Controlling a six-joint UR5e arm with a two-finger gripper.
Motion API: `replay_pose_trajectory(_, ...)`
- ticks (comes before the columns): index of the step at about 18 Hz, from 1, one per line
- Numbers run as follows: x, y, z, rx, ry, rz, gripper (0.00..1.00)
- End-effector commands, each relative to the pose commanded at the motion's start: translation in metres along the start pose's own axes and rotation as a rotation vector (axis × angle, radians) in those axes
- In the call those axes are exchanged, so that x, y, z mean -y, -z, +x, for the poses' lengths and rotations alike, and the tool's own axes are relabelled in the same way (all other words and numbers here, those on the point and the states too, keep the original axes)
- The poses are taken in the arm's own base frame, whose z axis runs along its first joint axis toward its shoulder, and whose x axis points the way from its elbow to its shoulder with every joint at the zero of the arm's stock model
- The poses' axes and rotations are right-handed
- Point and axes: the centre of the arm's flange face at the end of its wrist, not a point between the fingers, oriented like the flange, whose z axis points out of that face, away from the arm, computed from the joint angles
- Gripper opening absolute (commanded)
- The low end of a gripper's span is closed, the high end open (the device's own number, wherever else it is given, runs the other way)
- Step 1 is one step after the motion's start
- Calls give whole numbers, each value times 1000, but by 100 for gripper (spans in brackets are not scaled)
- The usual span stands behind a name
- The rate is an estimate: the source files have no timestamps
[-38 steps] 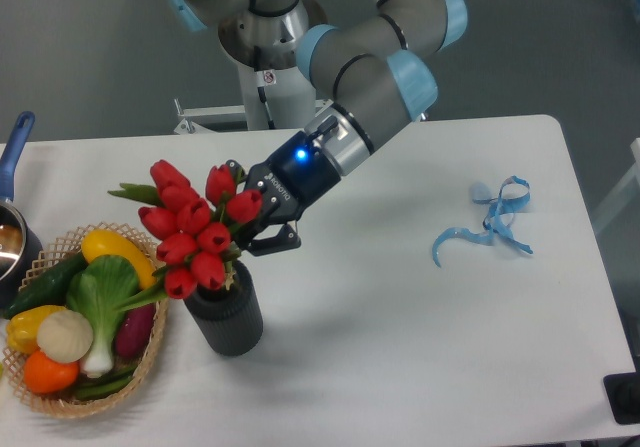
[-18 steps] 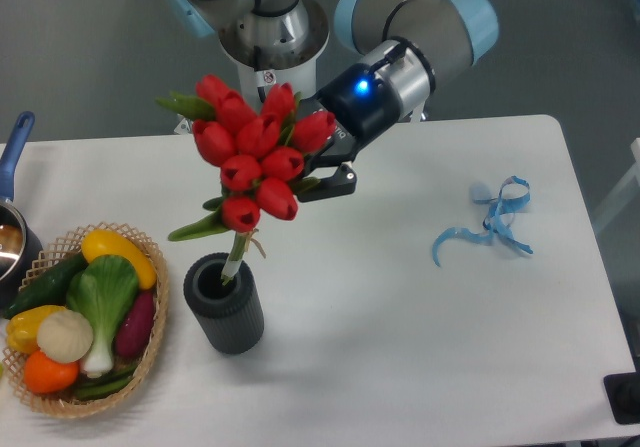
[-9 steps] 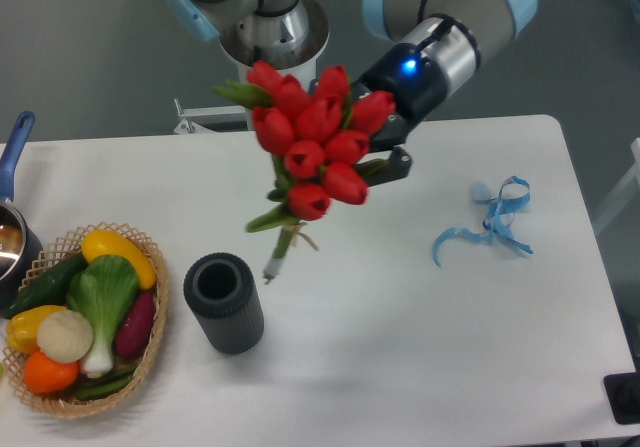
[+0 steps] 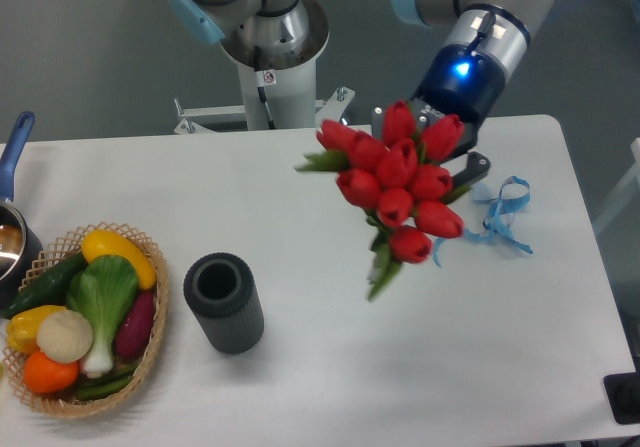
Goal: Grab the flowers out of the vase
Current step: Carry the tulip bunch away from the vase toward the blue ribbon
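The flowers [image 4: 397, 181], a bunch of red tulip buds with green leaves, hang in the air over the right half of the table, well clear of the vase. My gripper [image 4: 452, 163] is shut on them from behind, its fingers mostly hidden by the buds. The stems point down and left toward the tabletop. The dark grey ribbed vase [image 4: 223, 303] stands upright at the lower left with its round mouth empty.
A woven basket [image 4: 152, 339] of vegetables sits left of the vase. A pot with a blue handle [image 4: 14, 148] pokes in at the left edge. A blue ribbon [image 4: 492, 221] lies on the table right of the flowers. The arm's base [image 4: 268, 47] stands behind the table.
The flowers have come up out of the vase and travelled right with my gripper, now hanging over the right half of the table. The vase stayed put.
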Motion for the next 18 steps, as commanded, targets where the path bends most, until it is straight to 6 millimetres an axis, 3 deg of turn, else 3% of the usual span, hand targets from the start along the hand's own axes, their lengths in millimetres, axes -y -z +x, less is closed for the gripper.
replay_pose_trajectory(6, -29, 5, -8, 161, -14, -287, 10)
replay_pose_trajectory(8, -47, 4, -10, 201, 6, -404, 10)
replay_pose_trajectory(14, -70, -4, -15, 229, 22, -520, 11)
replay_pose_trajectory(18, -77, -27, -1, 234, -5, -669, 12)
